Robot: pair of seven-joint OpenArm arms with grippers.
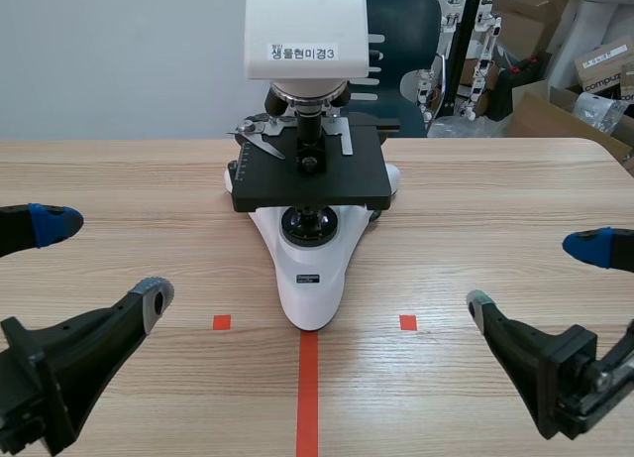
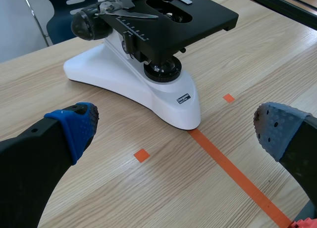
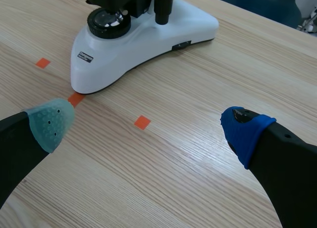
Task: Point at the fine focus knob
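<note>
At the middle of the pale wood-grain table stood a microscope. It had a smooth, glossy white foot that narrowed to a rounded nose toward the robot. The foot carried a round glass lamp lens ringed in black and a small dark label. Above it sat a flat, matte black square stage with thin metal clips and a fine white scale along one edge. Over that came short black lenses and a boxy white head with a printed sticker.

The focus knob, a black round knob with a ribbed rim, stuck out from the side of the microscope low behind the stage. It was on the left arm's side and well apart from both arms. The fine part could not be told from the coarse part.

The nose of the foot touched the end of an orange-red tape line, with a small tape square on each side.

The left gripper hung well above the table, near the robot and to the left of the microscope. Its thick black fingers were spread wide with nothing between them, one dotted pad blue and the other grey. The right gripper mirrored it on the other side. It too was spread wide and held nothing, with a blue pad and a pale green one.

A dark teal chair and some cardboard boxes stood beyond the table.
</note>
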